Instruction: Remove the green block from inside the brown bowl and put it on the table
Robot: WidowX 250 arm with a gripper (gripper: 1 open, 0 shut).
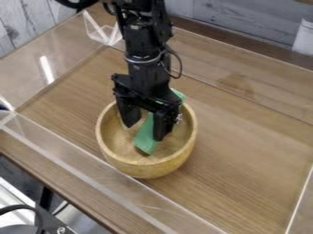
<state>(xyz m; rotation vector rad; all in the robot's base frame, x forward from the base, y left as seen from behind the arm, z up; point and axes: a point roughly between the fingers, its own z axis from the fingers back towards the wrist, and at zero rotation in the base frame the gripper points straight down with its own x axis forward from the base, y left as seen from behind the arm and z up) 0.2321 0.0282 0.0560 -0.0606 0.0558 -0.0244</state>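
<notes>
- While the arm hangs straight down over the middle of the counter [244, 119], its black gripper [146, 116] is dipped into the brown bowl [123, 154], fingers pointing at the bowl floor.
- Gripper looks spread wide, one finger [127, 112] on the left side of the green block [149, 139] and the other on the right. From where I'm standing it's straddling the block, not pinching it; I can't make out either finger actually pressing on it.
- Green block is still inside the bowl. It's tilted, low end down on the bowl floor toward the near side, upper end poking up toward the far right rim, just behind the right finger. The middle of it is partly hidden by the gripper, so I can't say exactly how it leans on the wall.
- Bowl is the chunky light wooden one, sitting a bit near and left of the counter's middle, upright, close to the near clear wall [73, 174].
- Counter is wood grain, boxed in by low see-through acrylic walls that catch some glare on the left.
- Black cables run down the arm above the gripper.
- Some light planked wall is visible at the far side, fairly blurry.
</notes>
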